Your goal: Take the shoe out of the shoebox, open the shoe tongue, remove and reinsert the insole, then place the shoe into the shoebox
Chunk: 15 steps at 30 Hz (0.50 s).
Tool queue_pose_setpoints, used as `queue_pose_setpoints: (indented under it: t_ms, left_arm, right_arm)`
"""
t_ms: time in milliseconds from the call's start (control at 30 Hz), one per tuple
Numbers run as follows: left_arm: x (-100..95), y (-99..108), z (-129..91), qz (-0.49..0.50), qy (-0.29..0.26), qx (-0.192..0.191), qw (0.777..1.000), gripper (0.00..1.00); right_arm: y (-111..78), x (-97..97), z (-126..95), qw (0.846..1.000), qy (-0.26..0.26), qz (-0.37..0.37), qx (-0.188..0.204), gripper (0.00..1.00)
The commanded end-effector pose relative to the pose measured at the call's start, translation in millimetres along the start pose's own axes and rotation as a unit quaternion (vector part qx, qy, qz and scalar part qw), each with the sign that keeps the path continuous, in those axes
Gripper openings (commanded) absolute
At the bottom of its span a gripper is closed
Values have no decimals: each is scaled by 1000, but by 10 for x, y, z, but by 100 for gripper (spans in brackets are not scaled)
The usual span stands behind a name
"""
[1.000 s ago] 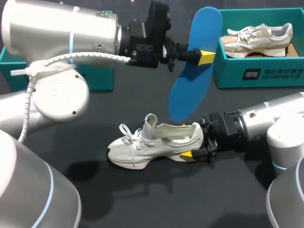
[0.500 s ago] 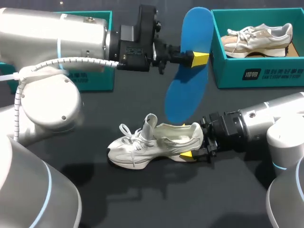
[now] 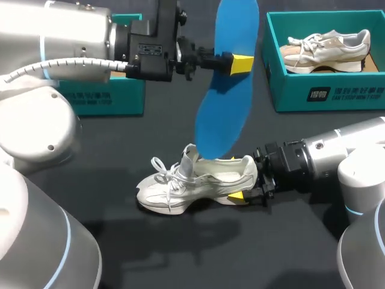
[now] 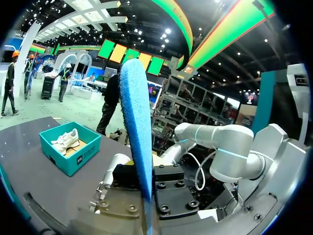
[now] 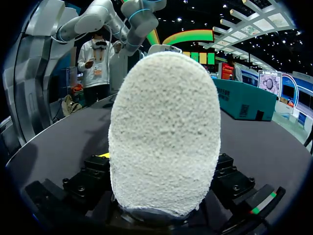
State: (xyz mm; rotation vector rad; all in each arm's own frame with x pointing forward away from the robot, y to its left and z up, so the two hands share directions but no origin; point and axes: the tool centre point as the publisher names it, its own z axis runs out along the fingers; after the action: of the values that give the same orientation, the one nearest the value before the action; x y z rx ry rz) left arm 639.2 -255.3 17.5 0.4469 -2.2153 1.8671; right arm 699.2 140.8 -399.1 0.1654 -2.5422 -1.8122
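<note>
Left gripper (image 3: 233,63) clenching blue insole (image 3: 219,114) at mid-length, holding it high, long axis near upright. Lower end hanging just over opening of white shoe (image 3: 180,186), likely lining up for reinsertion. Right gripper (image 3: 237,179) clamping heel, apparently steadying shoe in middle of bench (image 3: 180,253). Toe pointing toward bench's left edge, long axis running left to right. Shoebox (image 3: 325,96) standing at far right corner.

Left arm (image 3: 66,27) and right arm (image 3: 355,141): fat silver-white tubes, thin blue rings (image 3: 354,211) at the joints. A ribbed white cable (image 3: 72,63) hugs the left one. Black screw-studded wrists (image 3: 150,42), yellow fingertips (image 3: 242,63).
</note>
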Motion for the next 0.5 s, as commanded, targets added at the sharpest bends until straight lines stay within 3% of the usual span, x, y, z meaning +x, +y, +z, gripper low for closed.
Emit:
queue_pose_setpoints:
  t_ms: [33, 500]
  left_arm:
    - [31, 22, -105, -7, 2, 8, 1000, 0]
    - [184, 39, -312, -16, -1, 13, 1000, 0]
  right_arm:
    - [-1, 3, 18, 1000, -1, 0, 1, 0]
    - [-1, 3, 18, 1000, -1, 0, 1, 0]
